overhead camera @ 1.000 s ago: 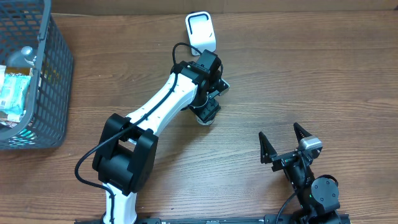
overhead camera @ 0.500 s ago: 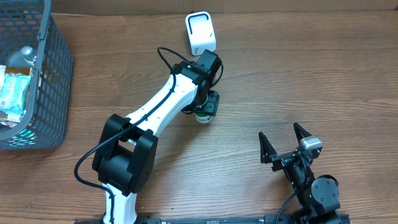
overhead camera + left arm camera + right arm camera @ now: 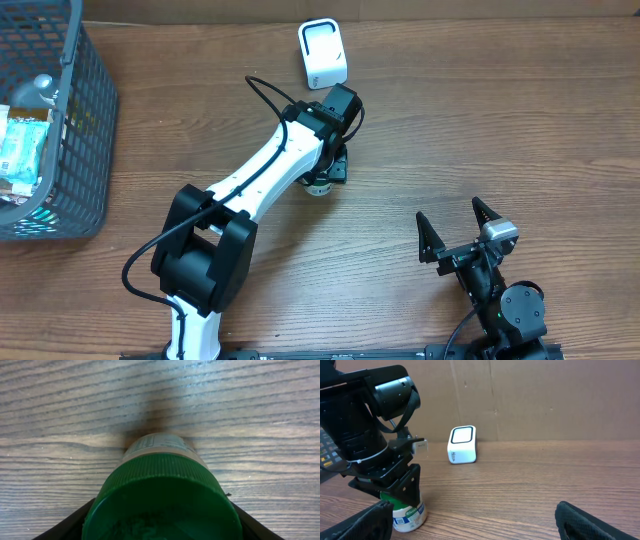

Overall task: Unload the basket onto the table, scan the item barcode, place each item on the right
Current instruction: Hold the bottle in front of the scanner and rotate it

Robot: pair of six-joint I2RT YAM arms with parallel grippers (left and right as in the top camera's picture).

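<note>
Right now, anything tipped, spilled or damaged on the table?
Nothing stands out. The green-capped jar stands upright on the table, cap on, gripped by the left gripper. The white scanner sits squarely beyond it, the basket has its items inside, and the right gripper is open, apart from everything.

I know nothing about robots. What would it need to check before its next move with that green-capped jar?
1. Left gripper closed on the green-capped jar: ok, its fingers press both sides of the cap.
2. Jar upright: ok.
3. Which side the barcode faces: cannot tell, the label print is too small.
4. White scanner in view, with bare table between it and the jar: ok.
5. Right gripper open and well apart from the jar: ok.
</note>
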